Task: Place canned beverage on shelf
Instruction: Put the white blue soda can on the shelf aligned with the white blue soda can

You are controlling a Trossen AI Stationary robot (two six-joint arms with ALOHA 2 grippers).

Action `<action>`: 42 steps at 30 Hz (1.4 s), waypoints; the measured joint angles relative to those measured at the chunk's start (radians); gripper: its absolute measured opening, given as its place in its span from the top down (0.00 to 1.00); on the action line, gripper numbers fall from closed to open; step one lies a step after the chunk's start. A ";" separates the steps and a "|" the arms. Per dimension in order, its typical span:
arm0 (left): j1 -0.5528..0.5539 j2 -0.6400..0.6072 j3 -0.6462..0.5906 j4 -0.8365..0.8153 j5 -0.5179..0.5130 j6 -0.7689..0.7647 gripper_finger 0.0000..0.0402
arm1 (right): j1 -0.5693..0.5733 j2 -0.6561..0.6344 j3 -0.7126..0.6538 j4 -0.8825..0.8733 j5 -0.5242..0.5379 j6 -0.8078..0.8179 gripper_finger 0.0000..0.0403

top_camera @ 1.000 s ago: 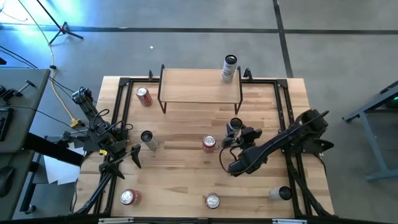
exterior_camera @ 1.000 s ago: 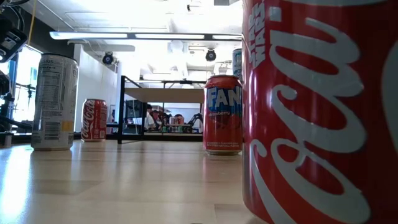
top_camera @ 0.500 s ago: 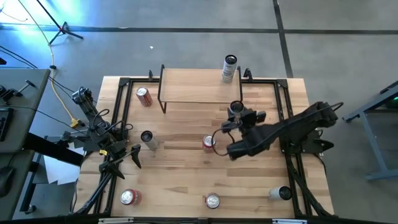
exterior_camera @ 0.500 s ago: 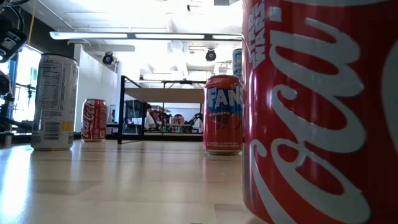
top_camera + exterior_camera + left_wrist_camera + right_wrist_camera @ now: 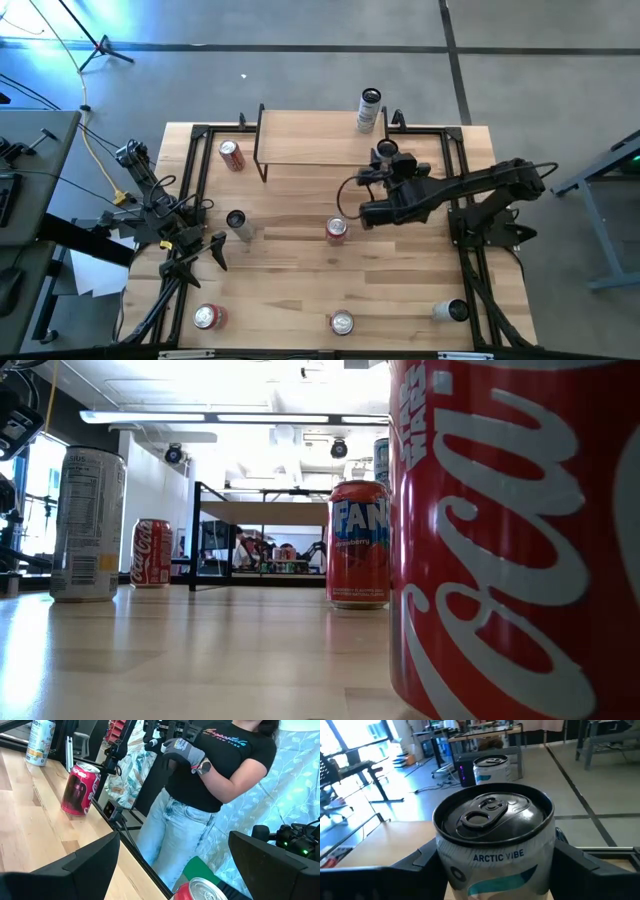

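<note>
Can [image 5: 385, 152] with a black lid, labelled Arctic Vibe, sits pinched upright in the right end effector [image 5: 386, 160], above the desk [image 5: 300, 290] just off the right end of the shelf [image 5: 320, 138]; in the right wrist view the same can [image 5: 495, 845] fills the space between the two dark fingers [image 5: 590, 870]. A second can of the same kind [image 5: 369, 110] stands on the shelf's far right corner, close to the held one, and shows behind it in the wrist view [image 5: 491, 769]. On the desk, a red can [image 5: 336, 230] stands just beside the right arm, a red can [image 5: 231, 155] stands left of the shelf, a pale can [image 5: 238, 223] stands in the left half, and more cans [image 5: 342, 322] line the near edge. The left end effector [image 5: 190, 257] rests at the desk's left side with its fingers spread. A person in a black shirt [image 5: 220, 765] stands beyond the desk edge in the left wrist view.
</note>
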 joint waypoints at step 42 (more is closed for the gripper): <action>0.000 0.000 0.000 0.000 0.000 0.000 0.10 | -0.291 0.105 -0.002 0.530 -0.083 -0.505 0.39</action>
